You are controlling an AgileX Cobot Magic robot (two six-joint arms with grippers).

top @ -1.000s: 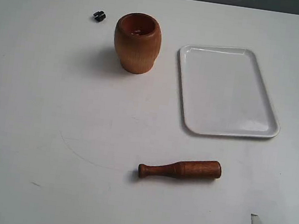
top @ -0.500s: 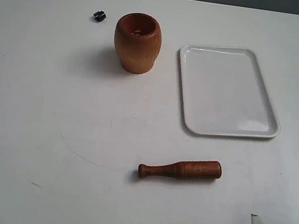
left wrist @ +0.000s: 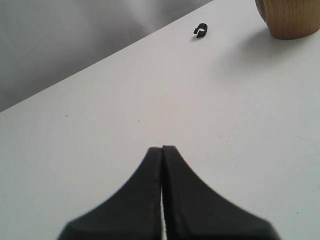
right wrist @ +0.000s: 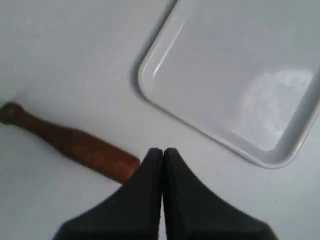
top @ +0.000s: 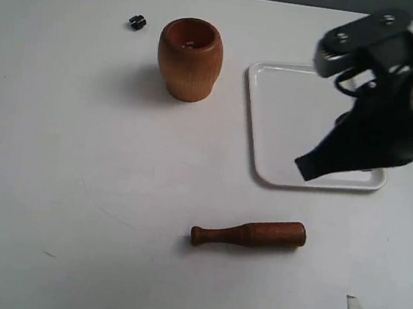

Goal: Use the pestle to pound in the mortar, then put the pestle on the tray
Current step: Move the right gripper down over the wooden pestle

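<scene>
The step in hand is the reach for the pestle [top: 249, 233]. It lies flat on the table [top: 53, 148], nearer than the tray [top: 280, 126], thick end to the right. The mortar [top: 190, 58] stands upright at the far side, left of the tray. The right gripper [top: 304, 168] hangs over the tray's near edge, jaws together and empty. The left gripper [left wrist: 162, 148] is likewise pressed together, holding nothing. Next, I judge, the right jaws must part and descend across the pestle.

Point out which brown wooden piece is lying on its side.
The reddish-brown club-shaped wooden pestle lies flat; the light-brown barrel-shaped wooden mortar stands upright.
</scene>
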